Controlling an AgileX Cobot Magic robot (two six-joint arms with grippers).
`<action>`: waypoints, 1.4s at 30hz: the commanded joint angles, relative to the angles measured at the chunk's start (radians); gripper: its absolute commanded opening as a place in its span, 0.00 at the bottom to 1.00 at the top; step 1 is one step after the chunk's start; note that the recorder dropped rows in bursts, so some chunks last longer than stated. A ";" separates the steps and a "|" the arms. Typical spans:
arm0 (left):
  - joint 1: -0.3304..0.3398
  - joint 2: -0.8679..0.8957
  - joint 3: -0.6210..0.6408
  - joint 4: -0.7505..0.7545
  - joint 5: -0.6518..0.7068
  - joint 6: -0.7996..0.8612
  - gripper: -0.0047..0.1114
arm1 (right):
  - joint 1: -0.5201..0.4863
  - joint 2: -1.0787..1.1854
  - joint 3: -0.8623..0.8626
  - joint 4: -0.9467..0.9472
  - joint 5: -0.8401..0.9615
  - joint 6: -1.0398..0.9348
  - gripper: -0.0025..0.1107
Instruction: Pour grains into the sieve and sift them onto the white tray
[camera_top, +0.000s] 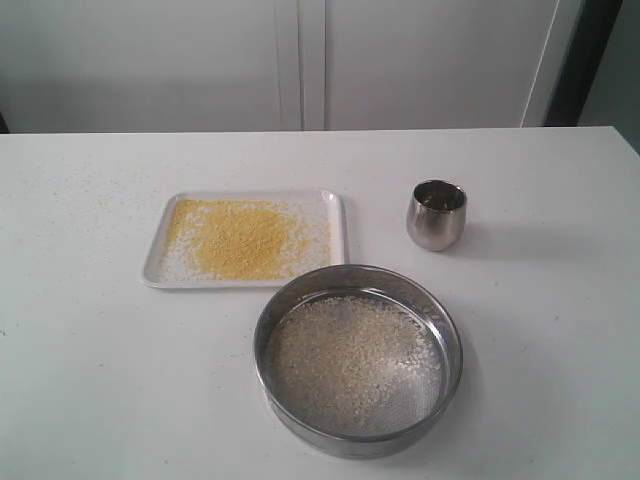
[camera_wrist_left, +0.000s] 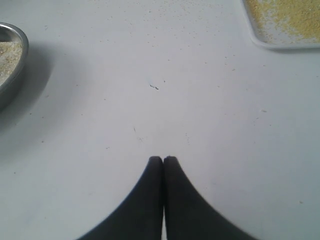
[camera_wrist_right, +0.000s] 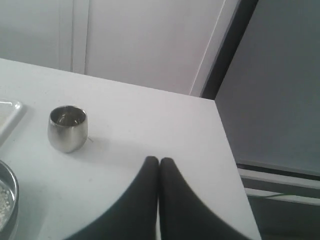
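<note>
Left claw (camera_wrist_left: 163, 159) and right claw (camera_wrist_right: 159, 160) both pinched together, empty; pale grains (camera_top: 345, 362) in sieve (camera_top: 360, 444), yellow grains (camera_top: 240, 238) on white tray (camera_top: 326, 209).

Table (camera_top: 100, 390) carries white tray (camera_top: 330, 208), sieve (camera_top: 352, 446) and steel cup (camera_top: 437, 216)

Exterior view: raised, looks down across the surface (camera_top: 90, 400) toward the back wall (camera_top: 420, 60); frames the white tray (camera_top: 330, 205), sieve (camera_top: 360, 445) and cup (camera_top: 437, 215) together.
Left wrist view: low and close over the surface, behind the left tool (camera_wrist_left: 163, 160); shares the sieve rim and a tray corner with the exterior view.
Right wrist view: behind the right tool (camera_wrist_right: 159, 161), faces the cup, which the exterior view also shows.
</note>
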 joint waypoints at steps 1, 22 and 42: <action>0.003 -0.004 0.008 -0.007 0.004 0.003 0.04 | -0.017 -0.075 0.089 0.015 0.000 -0.012 0.02; 0.003 -0.004 0.008 -0.007 0.004 0.003 0.04 | -0.017 -0.300 0.355 0.170 -0.097 -0.012 0.02; 0.003 -0.004 0.008 -0.007 0.006 0.003 0.04 | -0.015 -0.333 0.555 0.183 -0.211 -0.012 0.02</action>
